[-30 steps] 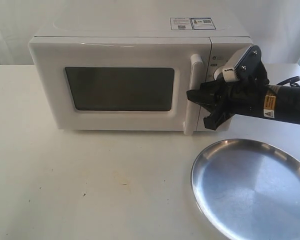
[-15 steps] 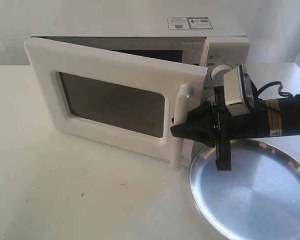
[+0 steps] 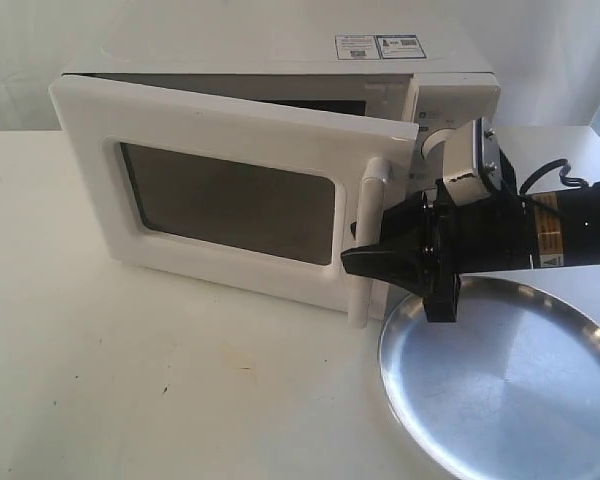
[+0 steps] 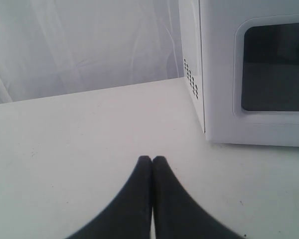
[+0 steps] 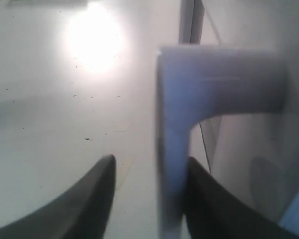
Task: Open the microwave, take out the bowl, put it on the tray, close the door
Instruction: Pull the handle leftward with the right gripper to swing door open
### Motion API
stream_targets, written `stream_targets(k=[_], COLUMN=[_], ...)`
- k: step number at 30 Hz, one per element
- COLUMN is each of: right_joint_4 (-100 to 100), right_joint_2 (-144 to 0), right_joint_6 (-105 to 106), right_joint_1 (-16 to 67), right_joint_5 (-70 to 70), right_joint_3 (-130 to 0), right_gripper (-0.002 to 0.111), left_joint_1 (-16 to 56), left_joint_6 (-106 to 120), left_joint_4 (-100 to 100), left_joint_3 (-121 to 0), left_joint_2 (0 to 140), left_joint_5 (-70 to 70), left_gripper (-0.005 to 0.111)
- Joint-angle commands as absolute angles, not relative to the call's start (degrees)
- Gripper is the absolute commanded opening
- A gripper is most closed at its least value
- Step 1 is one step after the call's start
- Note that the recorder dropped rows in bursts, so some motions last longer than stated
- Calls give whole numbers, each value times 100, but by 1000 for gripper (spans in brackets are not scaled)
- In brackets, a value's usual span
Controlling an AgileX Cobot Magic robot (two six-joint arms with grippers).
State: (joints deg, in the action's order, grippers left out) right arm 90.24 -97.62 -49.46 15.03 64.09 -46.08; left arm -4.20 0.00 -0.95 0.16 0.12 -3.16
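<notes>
The white microwave [image 3: 450, 85] stands at the back of the table, and its door [image 3: 230, 135] hangs partly open, swung toward the front. My right gripper [image 3: 356, 260] is open around the tall white bar handle [image 3: 366, 250]. In the right wrist view the handle [image 5: 172, 149] runs between the dark fingers [image 5: 97, 194], pressed against one of them. The steel tray [image 3: 500, 390] lies at the front right, under the right arm. My left gripper [image 4: 152, 159] is shut and empty, high over the table beside the microwave's side wall [image 4: 190, 64]. The bowl is hidden.
The white table [image 3: 130, 380] stretches left and in front of the microwave. The open door juts over the table's middle, its lower corner close to the tray's rim [image 3: 385, 345]. A white curtain hangs behind.
The door went from shut to partly open as my right gripper pulled the handle toward the front. Over the last half second it has barely moved.
</notes>
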Motion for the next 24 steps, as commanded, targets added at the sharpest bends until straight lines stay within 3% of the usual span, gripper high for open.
stream_targets(k=[1,10,21,24], right_joint_4=[8970,9004,9108,9108], right_joint_2=[-9710,-9697,-8796,-8348], right_joint_6=[-5168,-5477,-6069,-6095], right_joint_1=[1533,1451,806,807], right_joint_5=[6764,6783,6125,5890], right_joint_3=[-4597,-4337,-3461,-3298], right_gripper=[61,38,38,31], left_joint_1=[-396,-396,-396,-396], left_joint_6=[0,0,0,0], left_joint_4=[-40,-40,-40,-40], left_joint_3=[0,0,0,0], left_joint_2=[0,0,0,0], left_joint_5=[-338,-338,-338,-338], left_gripper=[0,0,0,0])
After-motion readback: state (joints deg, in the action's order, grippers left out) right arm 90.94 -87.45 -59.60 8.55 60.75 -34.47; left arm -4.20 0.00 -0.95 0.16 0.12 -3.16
